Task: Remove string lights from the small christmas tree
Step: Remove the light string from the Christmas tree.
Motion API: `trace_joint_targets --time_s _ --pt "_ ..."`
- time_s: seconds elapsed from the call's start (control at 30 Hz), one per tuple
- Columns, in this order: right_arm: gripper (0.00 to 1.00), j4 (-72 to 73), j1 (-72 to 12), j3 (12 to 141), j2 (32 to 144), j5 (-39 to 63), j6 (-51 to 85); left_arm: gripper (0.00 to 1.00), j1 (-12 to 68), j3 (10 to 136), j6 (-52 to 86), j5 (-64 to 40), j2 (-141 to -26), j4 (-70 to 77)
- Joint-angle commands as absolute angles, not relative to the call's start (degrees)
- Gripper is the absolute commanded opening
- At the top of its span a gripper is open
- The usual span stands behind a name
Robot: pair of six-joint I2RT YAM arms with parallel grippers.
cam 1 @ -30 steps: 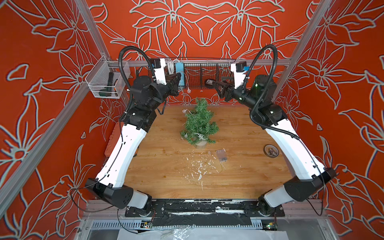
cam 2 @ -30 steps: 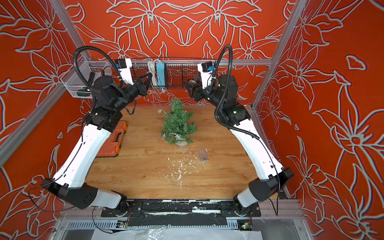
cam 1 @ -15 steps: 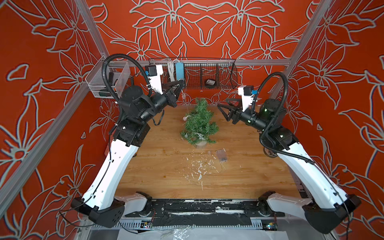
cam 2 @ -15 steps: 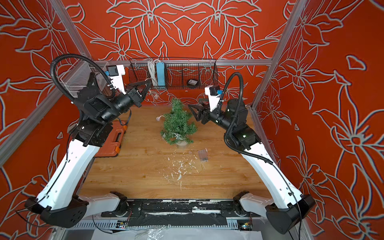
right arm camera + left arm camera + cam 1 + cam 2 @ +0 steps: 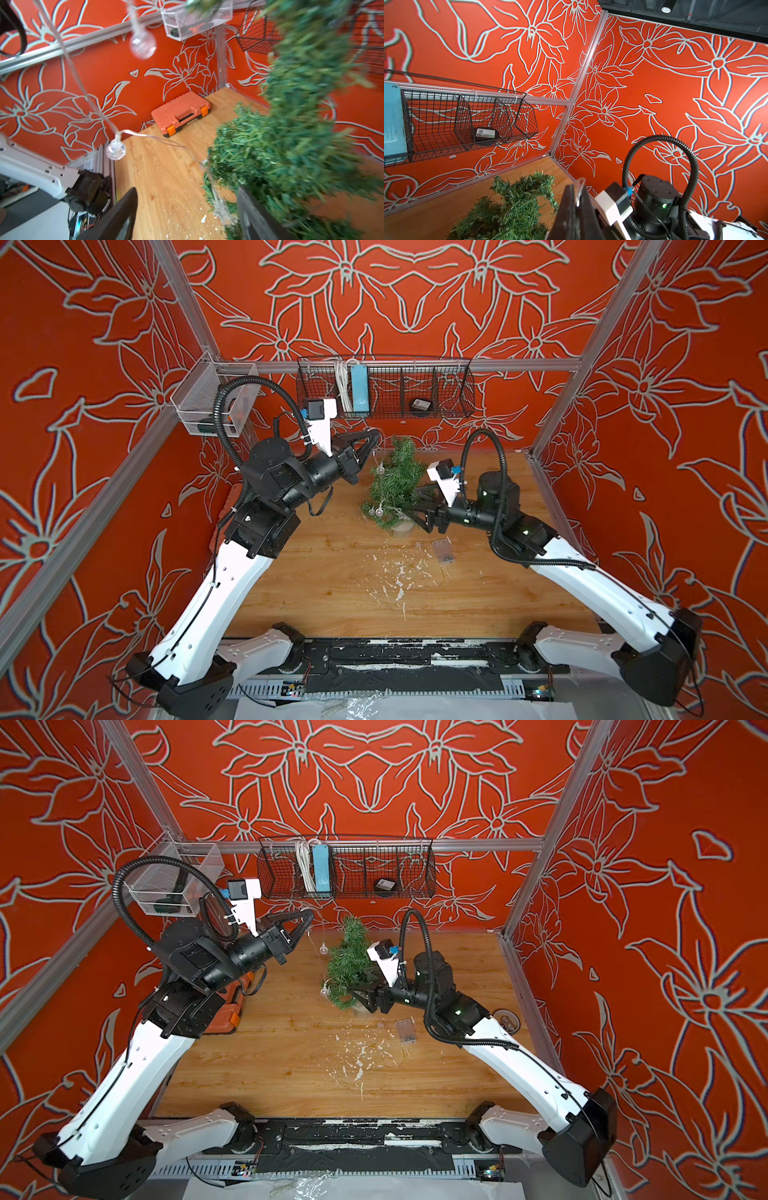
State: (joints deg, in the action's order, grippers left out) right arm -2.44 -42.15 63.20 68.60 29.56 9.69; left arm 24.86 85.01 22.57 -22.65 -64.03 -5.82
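The string lights [image 5: 379, 469] are draped on the small christmas tree [image 5: 395, 483], which stands upright at the rear centre of the counter [image 5: 324, 597]. Their battery box [image 5: 443, 551] lies on the counter near the tree base. The left pincer [image 5: 376, 434], near the treetop, is clamped on the wire. The right pincer [image 5: 415, 508] is spread wide at the lower branches and grips nothing.

I work in a robot lab test cell: aluminium frame posts [image 5: 185, 302] hold printed red floral panels [image 5: 415, 294] on 3 sides of a wooden tabletop [image 5: 324, 593], my left arm [image 5: 216, 605] and right arm [image 5: 602, 589] are mounted on a black base rail [image 5: 395, 657] with a bare circuit board [image 5: 293, 689] below, and a dark ceiling [image 5: 695, 12] shows above.
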Motion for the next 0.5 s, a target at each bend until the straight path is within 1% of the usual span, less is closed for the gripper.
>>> trace_joint_targets --time_s 0.0,0.17,0.3,0.47 --pt "0.76 0.1 -43.4 63.7 70.9 27.0 6.1 0.0 25.2 84.6 23.4 -24.2 -62.6 -4.0" --pt "0.75 2.1 -43.5 64.7 74.7 25.3 5.5 0.0 25.2 84.6 23.1 -24.3 -62.2 -4.6" --pt "0.69 2.9 -43.5 66.7 77.8 26.8 5.4 0.0 25.2 84.3 23.3 -24.9 -62.2 -4.5" --pt "0.62 4.4 -43.6 67.7 79.3 26.5 6.0 0.0 25.2 84.0 23.4 -25.7 -62.0 -4.2"
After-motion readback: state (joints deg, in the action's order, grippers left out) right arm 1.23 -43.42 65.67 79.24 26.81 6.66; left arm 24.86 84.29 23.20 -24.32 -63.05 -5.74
